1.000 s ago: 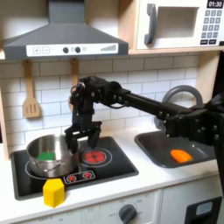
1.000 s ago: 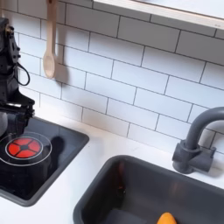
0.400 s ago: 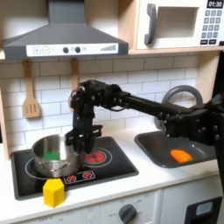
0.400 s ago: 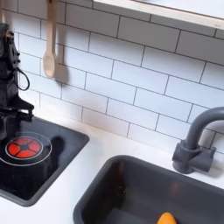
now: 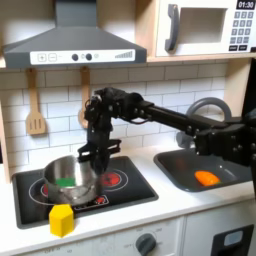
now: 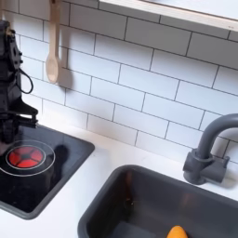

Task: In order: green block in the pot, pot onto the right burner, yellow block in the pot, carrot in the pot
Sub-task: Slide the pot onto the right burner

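In the first exterior view, the gripper (image 5: 96, 160) is seen lowered at the pot's (image 5: 68, 180) rim at about 2 o'clock, its jaws apparently pinched on the rim, though the grip cannot be told for certain. The pot is set on the stovetop (image 5: 130, 190), between the two burners, and the green block (image 5: 65, 183) is seen lying inside it. The yellow block (image 5: 62, 220) is placed on the counter at 6 o'clock from the pot. The carrot (image 5: 206, 178) is seen lying in the sink (image 5: 180, 168), well apart from the pot at 3 o'clock.
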